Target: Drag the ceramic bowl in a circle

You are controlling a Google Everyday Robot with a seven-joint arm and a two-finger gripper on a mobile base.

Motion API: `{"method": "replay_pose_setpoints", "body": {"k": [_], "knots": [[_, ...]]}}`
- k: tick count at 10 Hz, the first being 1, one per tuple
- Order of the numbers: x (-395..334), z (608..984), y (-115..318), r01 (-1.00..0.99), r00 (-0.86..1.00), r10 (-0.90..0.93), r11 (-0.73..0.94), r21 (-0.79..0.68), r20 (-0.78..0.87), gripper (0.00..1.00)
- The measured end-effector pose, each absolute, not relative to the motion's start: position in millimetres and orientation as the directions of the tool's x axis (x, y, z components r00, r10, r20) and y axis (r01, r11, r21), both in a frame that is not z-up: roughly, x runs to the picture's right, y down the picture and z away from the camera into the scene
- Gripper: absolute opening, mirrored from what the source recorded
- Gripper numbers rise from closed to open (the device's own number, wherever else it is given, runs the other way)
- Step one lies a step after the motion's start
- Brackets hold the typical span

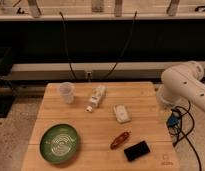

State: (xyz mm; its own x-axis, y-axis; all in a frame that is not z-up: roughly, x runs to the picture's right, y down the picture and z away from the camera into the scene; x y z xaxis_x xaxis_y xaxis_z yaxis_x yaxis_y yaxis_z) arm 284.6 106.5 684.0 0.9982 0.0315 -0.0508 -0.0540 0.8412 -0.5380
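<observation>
Green glaze covered the ceramic bowl [59, 143], a wide, shallow dish with pale rings inside, which sat at the front left corner of the wooden desk [146, 97]. Nothing touched it.

A small clear plastic cup [66, 92] stood upright near the back left of the desk, well apart from the bowl. Just right of the cup lay a slim white bottle [96, 98] on its side, angled from back right to front left. A small white block [122, 113] rested near the middle of the desk. In front of it lay a reddish-brown oblong item [119, 140], and just beside that, toward the front right, a flat black rectangular object [137, 150].

The robot's white arm [183, 87] bulked at the right side of the view, beyond the desk's right edge and far from the bowl. Below the arm, a dark shape with a touch of blue hung next to the desk's right edge among black cables [188, 131]; this looked to be a cable connector [172, 120], though the view did not make that certain. Whether the end effector was apart or together could not be told, and it was not clamped on anything visible.

Behind the desk ran a dark wall with a pale ledge, and two black cords [65, 45] dropped down toward a socket at the back edge.
</observation>
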Motion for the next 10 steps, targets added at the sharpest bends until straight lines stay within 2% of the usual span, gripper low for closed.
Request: {"method": "replay_pose_setpoints", "body": {"k": [10], "knots": [[281.5, 683.5, 107.7, -0.047, 0.998, 0.019, 0.842, -0.537, -0.057, 0.80]]}}
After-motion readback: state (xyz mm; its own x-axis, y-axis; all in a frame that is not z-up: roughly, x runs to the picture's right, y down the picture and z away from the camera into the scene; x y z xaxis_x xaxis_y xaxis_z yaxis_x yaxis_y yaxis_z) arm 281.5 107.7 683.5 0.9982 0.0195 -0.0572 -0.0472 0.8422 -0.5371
